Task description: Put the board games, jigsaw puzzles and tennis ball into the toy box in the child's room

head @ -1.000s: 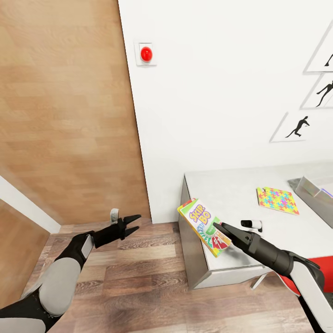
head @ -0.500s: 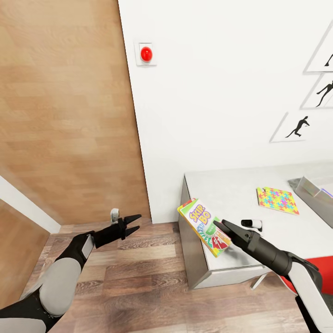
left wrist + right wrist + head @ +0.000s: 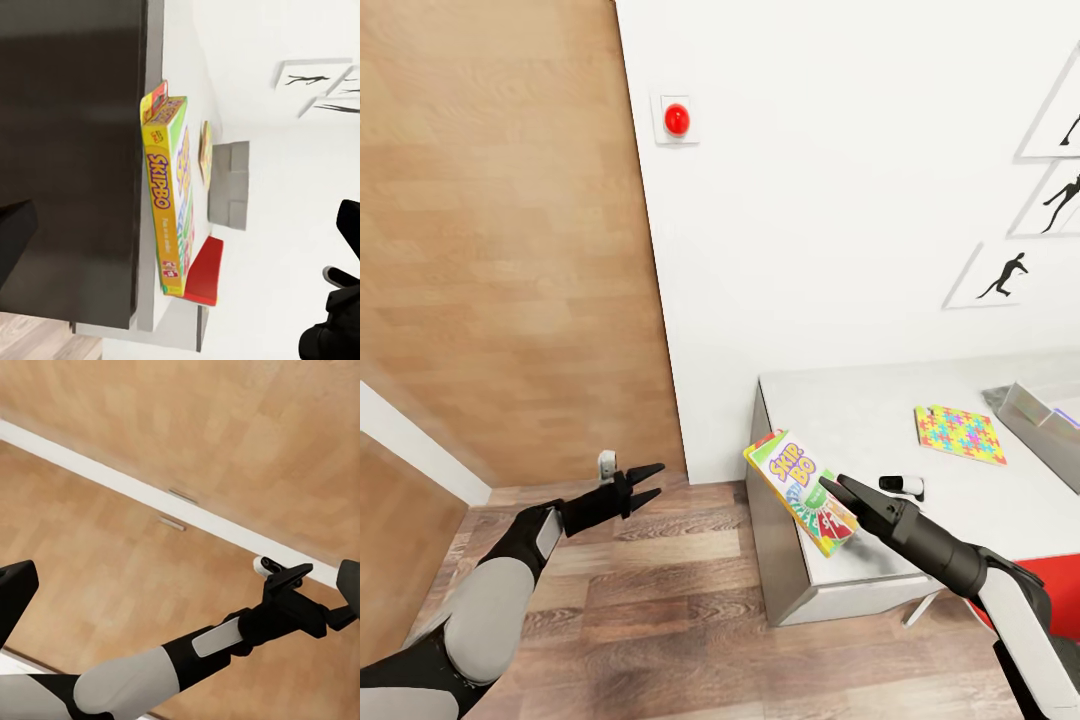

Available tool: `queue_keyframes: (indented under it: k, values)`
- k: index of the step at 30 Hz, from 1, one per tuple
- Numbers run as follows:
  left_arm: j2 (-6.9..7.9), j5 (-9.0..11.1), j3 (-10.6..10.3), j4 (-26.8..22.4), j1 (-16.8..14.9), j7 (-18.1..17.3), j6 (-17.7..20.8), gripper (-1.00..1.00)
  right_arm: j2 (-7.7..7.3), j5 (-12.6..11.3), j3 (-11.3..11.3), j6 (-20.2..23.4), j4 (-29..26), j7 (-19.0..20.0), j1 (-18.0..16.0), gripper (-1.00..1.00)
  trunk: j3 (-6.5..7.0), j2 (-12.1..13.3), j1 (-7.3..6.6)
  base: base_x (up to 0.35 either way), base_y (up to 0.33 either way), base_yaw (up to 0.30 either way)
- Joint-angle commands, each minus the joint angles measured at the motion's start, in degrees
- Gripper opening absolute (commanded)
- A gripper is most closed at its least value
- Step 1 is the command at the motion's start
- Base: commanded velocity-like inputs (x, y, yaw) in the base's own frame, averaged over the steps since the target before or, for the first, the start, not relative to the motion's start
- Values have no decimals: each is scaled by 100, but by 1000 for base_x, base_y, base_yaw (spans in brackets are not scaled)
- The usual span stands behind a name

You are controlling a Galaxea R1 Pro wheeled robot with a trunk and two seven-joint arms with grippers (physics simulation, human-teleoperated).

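The Skip-Bo board game point(image 3: 798, 488) lies flat on the near left corner of the pale grey table point(image 3: 860, 405), slightly over the edge; the left wrist view has it edge-on point(image 3: 166, 202). My right gripper point(image 3: 832, 490) hovers open at the box's right side, its fingers point(image 3: 16, 594) wide apart with nothing between them. My left gripper point(image 3: 652, 480) hangs open over the wood floor left of the table, its fingers point(image 3: 15, 240) spread. A jigsaw puzzle point(image 3: 958, 433) lies further back on the table. The grey toy box point(image 3: 1035, 410) is cut off at the right edge. The tennis ball and the bed are out of view.
A wooden door point(image 3: 500, 250) fills the left. A white wall with a red button point(image 3: 676, 117) and silhouette pictures point(image 3: 1005, 275) stands behind the table. A red chair point(image 3: 1050, 575) is at the table's near side. Wood floor point(image 3: 660, 600) lies open between my arms.
My right arm has shifted slightly to the left, its gripper still at the Skip-Bo box. The box and the left arm have not moved.
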Motion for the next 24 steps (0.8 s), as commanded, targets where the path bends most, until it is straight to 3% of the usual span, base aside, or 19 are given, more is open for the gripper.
queue_keyframes:
  k: [1,24]
  values:
    - [-2,-61,43,-1,-8,-40,48,100,-1,-17,-2,30,0,2,-4,100,-2,-10,3,0,0,0]
    - [5,-59,46,-2,-9,-53,41,100,5,-6,9,29,1,3,-4,100,211,-10,3,0,0,0]
